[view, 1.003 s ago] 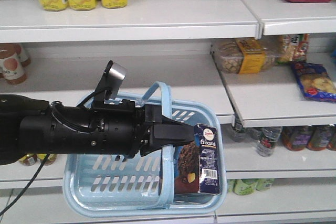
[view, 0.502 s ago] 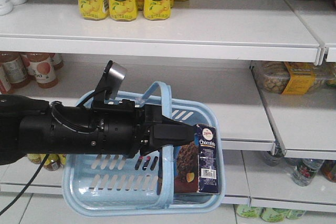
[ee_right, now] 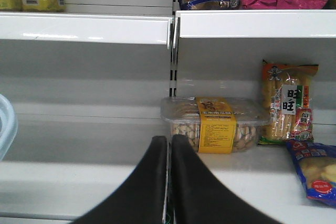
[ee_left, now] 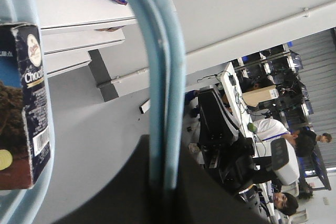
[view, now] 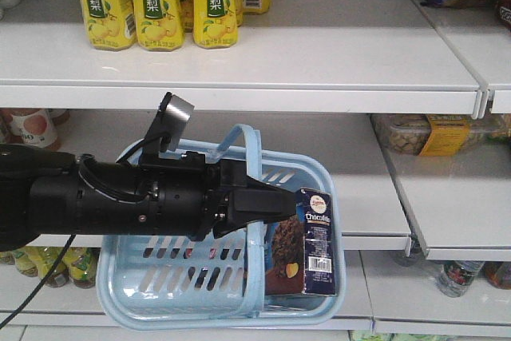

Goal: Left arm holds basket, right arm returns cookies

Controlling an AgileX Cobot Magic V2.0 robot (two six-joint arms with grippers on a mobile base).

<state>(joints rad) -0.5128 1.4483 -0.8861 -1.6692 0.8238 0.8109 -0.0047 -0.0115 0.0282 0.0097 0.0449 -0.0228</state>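
The left arm (view: 120,201) reaches rightwards in front of the shelves. Its left gripper (view: 275,204) is shut on the hoop handle (view: 254,161) of the light blue basket (view: 160,297), which hangs from it in the air. The cookies (view: 316,241), a navy "Chocofello" carton, stand upright in the basket's right end. In the left wrist view the left gripper (ee_left: 160,182) clamps the handle (ee_left: 157,66), with the carton (ee_left: 23,103) at the left. The right gripper (ee_right: 170,140) is shut and empty, facing a shelf, with the basket rim (ee_right: 4,129) at the left edge.
Yellow drink cartons (view: 152,1) stand on the upper white shelf (view: 319,61). A clear tub of biscuits with a yellow label (ee_right: 215,124) sits on the shelf beyond the right gripper, with snack packets (ee_right: 287,103) and a blue bag (ee_right: 315,174) to its right.
In the front view the shelves and goods have slid right and down, so the view has shifted left. The left gripper still holds the basket in the same pose.
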